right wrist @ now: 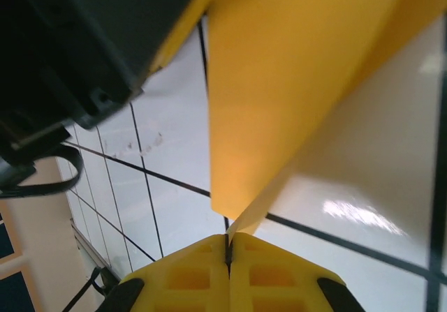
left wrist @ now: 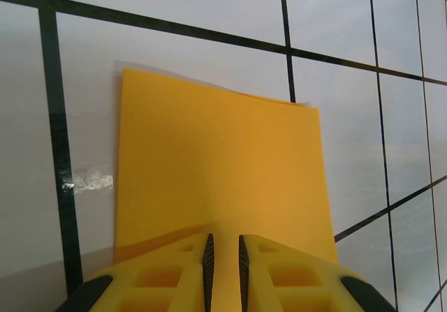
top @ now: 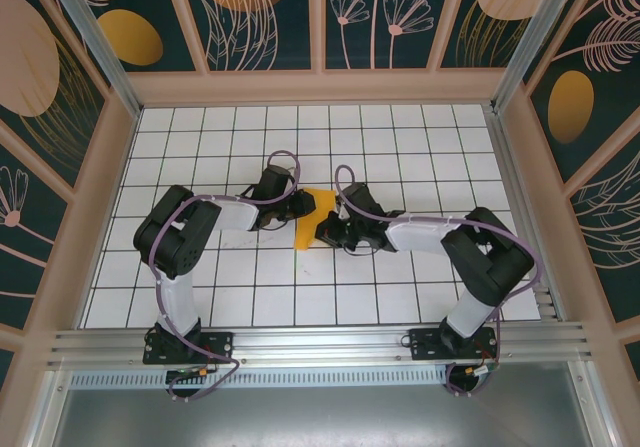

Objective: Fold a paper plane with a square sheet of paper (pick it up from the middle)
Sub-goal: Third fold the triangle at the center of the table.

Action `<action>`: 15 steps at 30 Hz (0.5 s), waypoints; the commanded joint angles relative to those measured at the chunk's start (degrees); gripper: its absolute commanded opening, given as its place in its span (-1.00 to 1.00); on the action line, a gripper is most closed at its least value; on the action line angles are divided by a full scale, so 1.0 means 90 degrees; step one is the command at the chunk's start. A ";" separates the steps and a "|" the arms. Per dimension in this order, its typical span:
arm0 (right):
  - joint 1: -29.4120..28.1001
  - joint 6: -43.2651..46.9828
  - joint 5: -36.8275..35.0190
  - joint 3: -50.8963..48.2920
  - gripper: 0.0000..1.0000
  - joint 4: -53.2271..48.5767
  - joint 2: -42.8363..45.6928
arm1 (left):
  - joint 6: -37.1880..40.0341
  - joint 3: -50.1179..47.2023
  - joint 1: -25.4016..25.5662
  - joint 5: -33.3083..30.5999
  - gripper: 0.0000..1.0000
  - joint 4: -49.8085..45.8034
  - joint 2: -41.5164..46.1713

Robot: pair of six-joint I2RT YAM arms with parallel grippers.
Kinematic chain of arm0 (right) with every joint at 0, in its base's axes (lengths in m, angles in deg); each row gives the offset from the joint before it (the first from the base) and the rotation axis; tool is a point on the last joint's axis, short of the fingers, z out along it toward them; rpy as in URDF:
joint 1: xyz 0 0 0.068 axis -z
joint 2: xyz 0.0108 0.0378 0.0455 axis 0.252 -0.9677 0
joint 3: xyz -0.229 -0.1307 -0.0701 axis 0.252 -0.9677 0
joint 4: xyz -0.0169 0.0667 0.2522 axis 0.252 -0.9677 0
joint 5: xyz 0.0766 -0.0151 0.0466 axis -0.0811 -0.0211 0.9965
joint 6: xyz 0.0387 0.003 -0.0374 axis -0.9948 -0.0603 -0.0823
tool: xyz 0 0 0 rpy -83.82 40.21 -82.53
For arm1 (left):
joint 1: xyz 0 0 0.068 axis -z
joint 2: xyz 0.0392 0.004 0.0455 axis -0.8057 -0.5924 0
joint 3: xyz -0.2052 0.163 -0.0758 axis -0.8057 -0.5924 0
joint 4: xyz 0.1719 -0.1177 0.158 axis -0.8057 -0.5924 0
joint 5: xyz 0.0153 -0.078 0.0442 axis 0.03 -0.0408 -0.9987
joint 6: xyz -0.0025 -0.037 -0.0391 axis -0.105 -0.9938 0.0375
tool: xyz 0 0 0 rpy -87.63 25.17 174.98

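The square sheet of paper (top: 318, 207), orange-yellow and folded, sits mid-table between my two grippers. In the left wrist view it lies flat as a creased rectangle (left wrist: 216, 151). My left gripper (left wrist: 224, 236) rests on its near edge, jaws a narrow gap apart with orange showing between them. Seen from above, this gripper (top: 300, 205) is at the paper's left side. My right gripper (right wrist: 228, 236) is shut on a lifted flap of the paper (right wrist: 279, 82), which rises off the tiles. From above, that gripper (top: 325, 233) is at the paper's lower right. A paper plane is out of view.
The white grid table (top: 400, 147) is boxed in by wooden-framed patterned walls (top: 320, 17). Both arms reach in from the near rail (top: 320, 342) and meet at the centre. The left arm's black wrist (right wrist: 84, 40) is close beside the right gripper.
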 commanded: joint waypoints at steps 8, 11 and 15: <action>0.0015 0.0353 -0.0257 0.0604 -0.90 0.0348 -0.0530 | 0.0044 0.0171 -0.0054 0.0201 -0.58 -0.0322 0.0035; 0.0035 0.0336 -0.0370 0.0618 -0.90 0.0351 -0.0607 | -0.0018 0.0151 -0.0092 0.0118 -0.51 -0.0193 0.0349; 0.0045 0.0207 -0.0470 0.0602 -0.91 0.0345 -0.0689 | -0.0060 0.0198 -0.0171 0.0039 -0.48 -0.0029 0.0552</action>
